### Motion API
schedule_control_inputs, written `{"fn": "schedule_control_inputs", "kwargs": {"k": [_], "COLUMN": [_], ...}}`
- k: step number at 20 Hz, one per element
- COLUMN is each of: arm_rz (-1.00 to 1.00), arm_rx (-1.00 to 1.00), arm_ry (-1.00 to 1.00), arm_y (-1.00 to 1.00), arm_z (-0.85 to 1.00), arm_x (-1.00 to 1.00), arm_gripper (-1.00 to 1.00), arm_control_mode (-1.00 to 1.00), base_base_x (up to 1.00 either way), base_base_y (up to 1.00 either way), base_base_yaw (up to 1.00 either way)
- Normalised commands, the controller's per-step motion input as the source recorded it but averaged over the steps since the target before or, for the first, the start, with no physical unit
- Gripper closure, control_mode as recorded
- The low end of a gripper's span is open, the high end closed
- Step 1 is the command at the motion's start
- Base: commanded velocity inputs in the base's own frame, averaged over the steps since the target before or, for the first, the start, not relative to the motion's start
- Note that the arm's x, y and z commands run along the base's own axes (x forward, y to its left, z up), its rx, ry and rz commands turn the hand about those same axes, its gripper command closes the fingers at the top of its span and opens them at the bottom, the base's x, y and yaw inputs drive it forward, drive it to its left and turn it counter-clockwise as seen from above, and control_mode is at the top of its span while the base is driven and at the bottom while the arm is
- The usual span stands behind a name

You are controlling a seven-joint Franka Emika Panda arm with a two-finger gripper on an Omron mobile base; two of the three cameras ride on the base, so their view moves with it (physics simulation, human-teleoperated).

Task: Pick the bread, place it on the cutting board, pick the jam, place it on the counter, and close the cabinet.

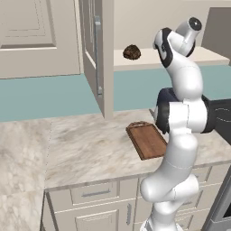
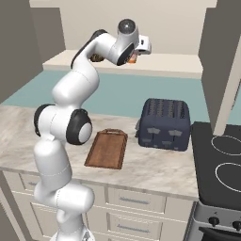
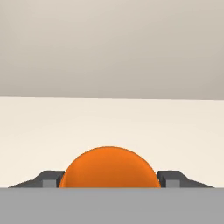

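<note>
The cabinet stands open above the tabletop, its door swung out toward the robot and its cream shelf bare but for two small things. The cutting board lies flat on the tabletop below, just in front of the arm, with nothing on it, and a dark toaster sits to its right.

The bread rests on the shelf toward the left, apart from the hand, so the loaf is not yet moved. The hand is up at the shelf further right, and the jam sits squarely between its two fingertips. They are spread to either side of the jar; whether they already touch it cannot be told.

Judging by this, the step in hand is the grasp on the jar. To do it well, the hand should stay centred on the jar, close evenly on its sides, lift a little off the shelf, then draw straight back out, keeping clear of the open door on the left.
</note>
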Motion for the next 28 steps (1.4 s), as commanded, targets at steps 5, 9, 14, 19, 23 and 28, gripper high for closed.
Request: {"fn": "schedule_control_inputs", "kwargs": {"k": [5, 9, 14, 19, 23, 28], "arm_rz": [0.0, 0.0, 0.0, 0.0, 0.0, 0.0], "arm_rx": [0.0, 0.0, 0.0, 0.0, 0.0, 0.0], "arm_ry": [0.0, 0.0, 0.0, 0.0, 0.0, 0.0], "arm_y": [0.0, 0.0, 0.0, 0.0, 0.0, 0.0], "arm_z": [0.0, 0.0, -0.03, -0.04, -0.01, -0.04], "arm_x": [-0.21, -0.24, -0.25, -0.3, -0.38, -0.43], "arm_gripper": [1.0, 1.0, 1.0, 1.0, 1.0, 1.0], "arm_control_mode": [-1.0, -1.0, -1.0, -1.0, -1.0, -1.0], "base_base_x": [0.0, 0.0, 0.0, 0.0, 0.0, 0.0], "base_base_y": [0.0, 0.0, 0.0, 0.0, 0.0, 0.0], "base_base_yaw": [0.0, 0.0, 0.0, 0.0, 0.0, 0.0]}}
